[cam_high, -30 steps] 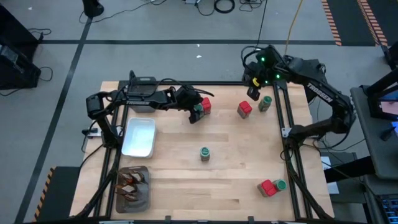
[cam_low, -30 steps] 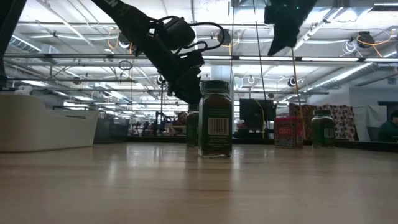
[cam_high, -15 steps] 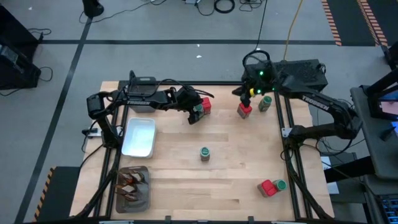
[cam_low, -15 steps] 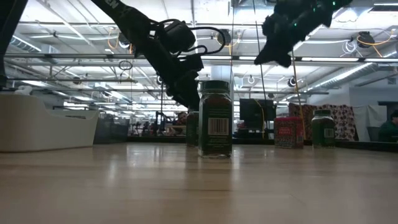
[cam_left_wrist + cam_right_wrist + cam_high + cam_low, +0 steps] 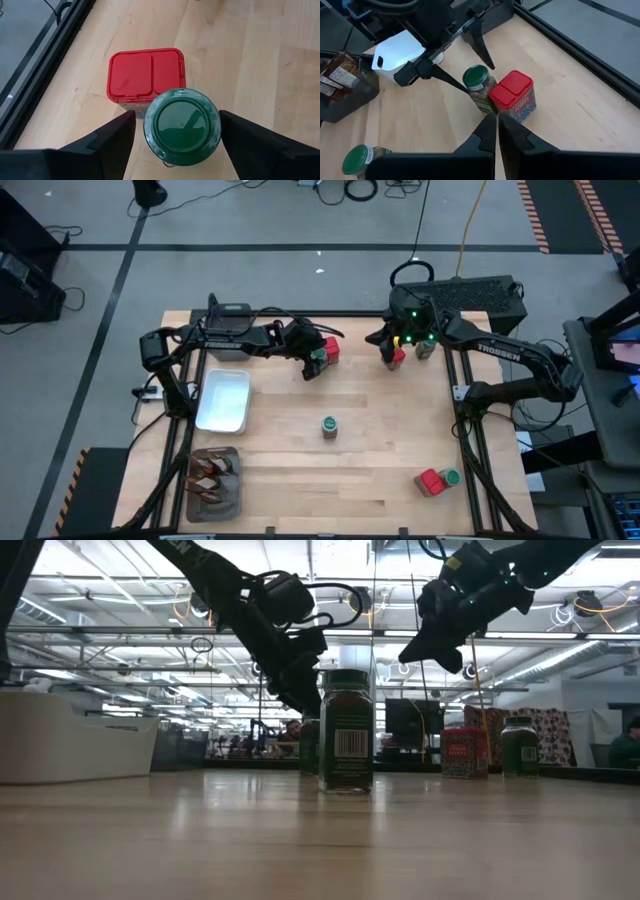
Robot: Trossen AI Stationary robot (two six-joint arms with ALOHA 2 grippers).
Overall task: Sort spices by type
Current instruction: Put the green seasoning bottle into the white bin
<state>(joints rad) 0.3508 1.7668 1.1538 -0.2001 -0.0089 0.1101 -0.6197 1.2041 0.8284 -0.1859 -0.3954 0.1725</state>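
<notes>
Count from the high view: four green-lidded jars and three red boxes on the table, in three jar-and-box pairs plus one lone jar (image 5: 329, 425) near the table's middle. One pair sat at the far left-centre (jar (image 5: 316, 358), red box (image 5: 330, 348)), one at the far right (box (image 5: 396, 355), jar (image 5: 427, 345)), one at the near right corner (box (image 5: 430, 480), jar (image 5: 450, 477)). Brown-orange sachets (image 5: 212, 470) lay in the grey mesh tray (image 5: 196, 505); number could not be told. White dish (image 5: 224, 399) stood beside it. Left gripper (image 5: 175, 125) had its fingers spread either side of the far-left jar, not touching it, as both wrist views showed. Right gripper (image 5: 497, 119) was clenched on nothing, hanging above the far-right pair. The low view hid the sachets.
</notes>
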